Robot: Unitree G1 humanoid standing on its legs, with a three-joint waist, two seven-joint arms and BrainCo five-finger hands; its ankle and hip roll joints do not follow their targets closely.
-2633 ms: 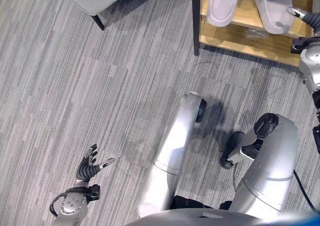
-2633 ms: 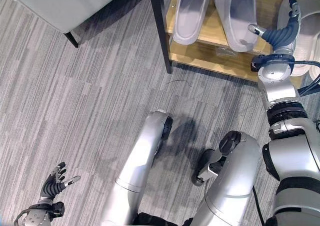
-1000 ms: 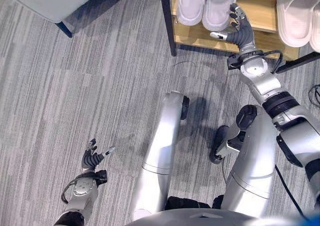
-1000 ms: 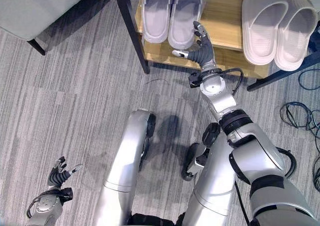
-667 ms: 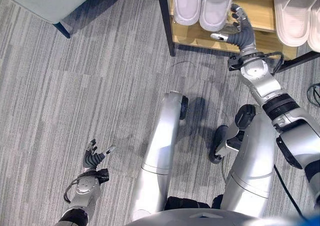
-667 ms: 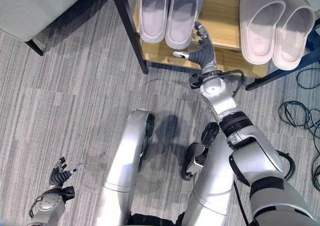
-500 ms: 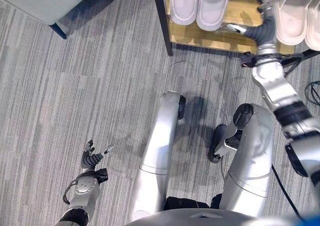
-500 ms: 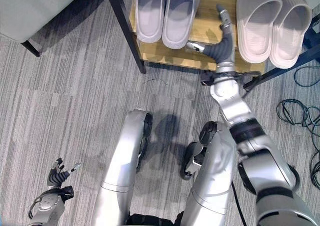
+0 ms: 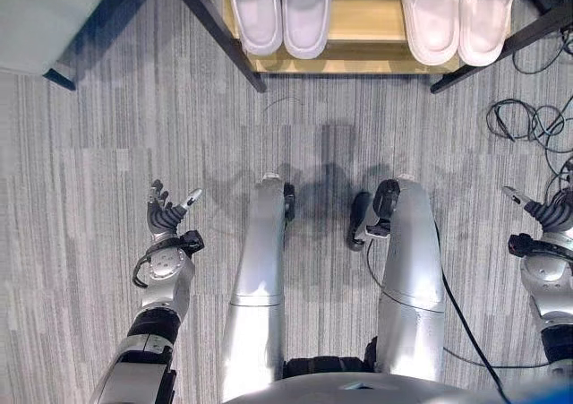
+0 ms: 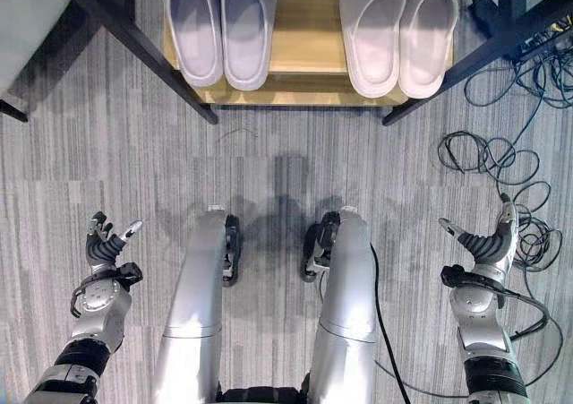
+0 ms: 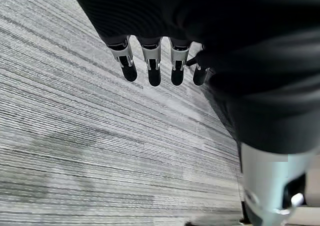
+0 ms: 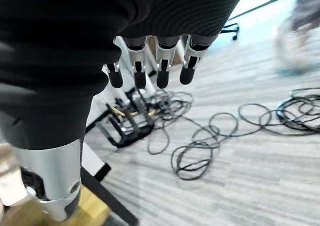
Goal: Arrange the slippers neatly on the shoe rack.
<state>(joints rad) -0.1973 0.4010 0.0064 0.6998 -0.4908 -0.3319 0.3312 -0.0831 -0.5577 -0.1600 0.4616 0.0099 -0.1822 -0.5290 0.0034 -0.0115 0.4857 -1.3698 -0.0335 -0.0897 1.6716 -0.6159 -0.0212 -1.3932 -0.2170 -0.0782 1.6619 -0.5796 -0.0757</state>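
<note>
Two pairs of slippers stand side by side on the wooden shoe rack, toes pointing away from me. The grey-lilac pair is on the left and the white pair on the right. My left hand hovers open over the carpet at the lower left, holding nothing. Low on the right my right hand is also open and empty, well back from the rack. In the wrist views the left hand's fingers and the right hand's fingers hang straight over the floor.
Black rack legs slant down at both ends of the shelf. Loose black cables lie on the carpet to the right, close to my right hand. A grey upholstered seat fills the upper left corner.
My right hand has drawn back from the shelf between the two pairs down to the lower right. The camera has shifted, so the rack now sits centred at the top.
</note>
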